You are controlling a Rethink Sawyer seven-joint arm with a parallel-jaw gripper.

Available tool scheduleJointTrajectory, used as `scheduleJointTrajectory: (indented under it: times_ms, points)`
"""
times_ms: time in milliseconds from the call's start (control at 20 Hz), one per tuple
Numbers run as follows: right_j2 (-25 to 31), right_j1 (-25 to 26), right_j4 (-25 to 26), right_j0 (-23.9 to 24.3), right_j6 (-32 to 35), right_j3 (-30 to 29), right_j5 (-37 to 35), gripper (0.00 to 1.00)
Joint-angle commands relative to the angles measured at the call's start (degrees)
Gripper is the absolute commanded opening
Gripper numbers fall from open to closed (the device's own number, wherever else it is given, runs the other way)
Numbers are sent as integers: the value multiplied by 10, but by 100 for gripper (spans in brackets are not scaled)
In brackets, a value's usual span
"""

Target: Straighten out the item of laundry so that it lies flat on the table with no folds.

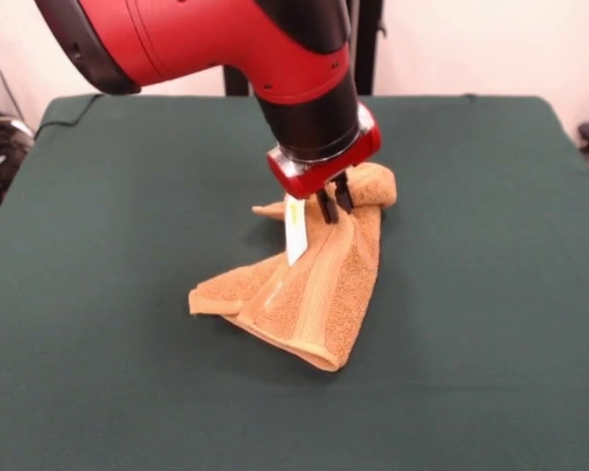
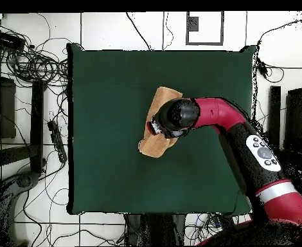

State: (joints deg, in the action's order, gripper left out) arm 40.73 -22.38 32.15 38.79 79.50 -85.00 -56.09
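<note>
We have the claw [image 1: 334, 204] pinched shut on the folded towel [image 1: 304, 294] at its raised upper edge, mid-frame on the green surface [image 1: 491, 324]. We should drag up and outward steadily, letting the lower layers peel apart without bunching.

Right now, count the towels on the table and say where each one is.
1. The towel lies crumpled near the middle of the table, its far end lifted by the pincer pinching it. In the overhead view the arm hides part of it; no other shows.
</note>
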Motion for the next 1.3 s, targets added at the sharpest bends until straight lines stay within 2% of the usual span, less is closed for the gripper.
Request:
scheduleJointTrajectory:
  times_ms: [50,250,500,550,800,1000,1150,1300]
  points:
    - [-14,21,11,-24,-20,-32,21,0]
    - [-17,19,7,-33,-4,-34,19,0]
    - [-41,-4,4,-70,69,-39,28,0]
    - [-47,-9,4,-79,85,-39,31,100]
    - [-80,-30,-4,-112,147,-53,54,100]
    - [-115,-73,-26,-139,208,-78,78,100]
    - [-157,-145,-52,-178,258,-85,38,100]
    - [-236,-215,-63,-248,340,-63,-35,100]
